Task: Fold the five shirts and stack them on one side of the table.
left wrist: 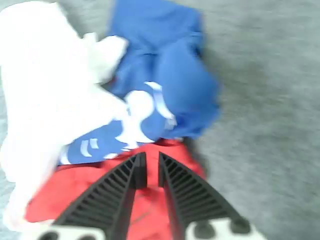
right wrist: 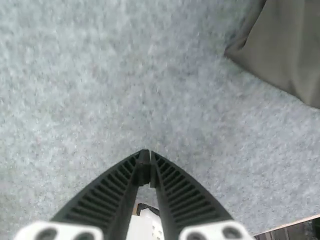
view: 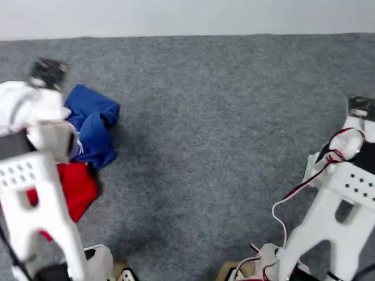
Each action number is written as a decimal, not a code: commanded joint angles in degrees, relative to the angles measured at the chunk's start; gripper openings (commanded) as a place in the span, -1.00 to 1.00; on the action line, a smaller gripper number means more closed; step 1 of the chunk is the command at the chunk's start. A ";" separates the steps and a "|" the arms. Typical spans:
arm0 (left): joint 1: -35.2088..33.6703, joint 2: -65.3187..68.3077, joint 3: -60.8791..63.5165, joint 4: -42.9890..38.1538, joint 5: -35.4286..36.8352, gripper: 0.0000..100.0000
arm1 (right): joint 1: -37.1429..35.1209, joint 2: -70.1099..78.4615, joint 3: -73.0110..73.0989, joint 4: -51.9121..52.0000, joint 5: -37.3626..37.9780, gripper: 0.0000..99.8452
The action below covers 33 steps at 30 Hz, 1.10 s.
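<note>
Hovering low over the pile, the left end effector [left wrist: 148, 162] has its two black fingers a narrow slit apart, with nothing pinched between them. The red shirt [left wrist: 85, 192] lies directly under the tips. Just beyond them the blue shirt [left wrist: 170, 80], with its white print, sits bunched and overlapping the red one. The white shirt [left wrist: 45, 90] is heaped against the blue one, off to one side of the end effector. From the high view, blue [view: 94, 126] and red [view: 76, 187] lie crumpled together at the left edge of the grey counter [view: 211, 117]. The left arm [view: 35, 175] covers part of both, and that whole corner is blurred, so the pile's far edge is hard to read.

Over on the right, the right end effector [right wrist: 146, 157] has its tips pressed together on nothing, with bare counter beneath. Well beyond it lies an olive-grey cloth [right wrist: 285, 45], cut off by the frame; whether it is a shirt, I cannot tell.
</note>
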 commanded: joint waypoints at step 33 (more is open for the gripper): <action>-10.90 73.49 -74.42 9.49 -6.95 -0.99 | -0.57 -2.59 2.99 2.15 -0.79 -0.98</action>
